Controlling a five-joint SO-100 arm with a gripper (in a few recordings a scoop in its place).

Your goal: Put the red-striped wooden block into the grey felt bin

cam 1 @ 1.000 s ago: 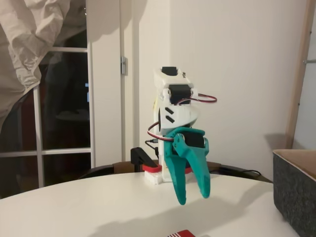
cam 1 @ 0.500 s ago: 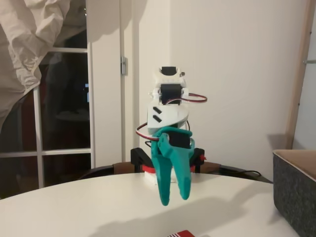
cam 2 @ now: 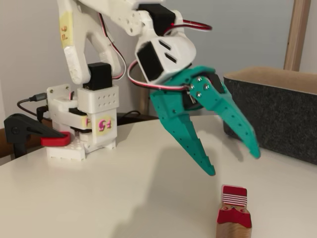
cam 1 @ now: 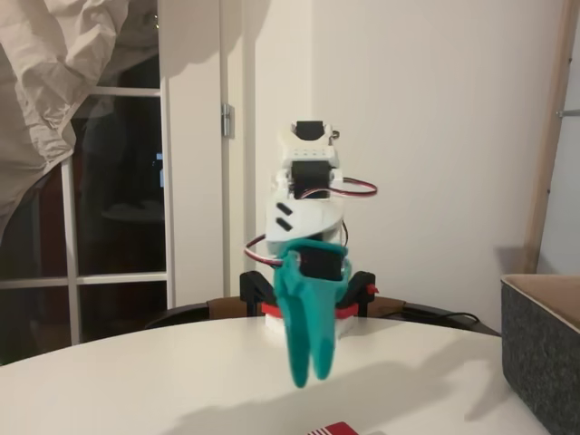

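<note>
Gaping gripper (cam 2: 233,161) over red-striped wooden block (cam 2: 234,196) — seen edge-on head-on (cam 1: 306,373)

The white round table (cam 2: 99,188) carries the arm's base (cam 2: 81,134) near its far edge; the grey felt bin (cam 2: 277,109) at the right edge; the red-striped wooden block (cam 2: 234,208) near the front edge.

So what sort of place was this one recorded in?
Probably a home room, not a lab: a round white table, a glazed door dark with night, and pale cloth hanging beside it.

Bin (cam 2: 277,111) – dark speckled felt, matt; gripper (cam 2: 233,161) – smooth teal plastic; block (cam 2: 234,210) – painted wood; table (cam 2: 99,198) – smooth.
</note>
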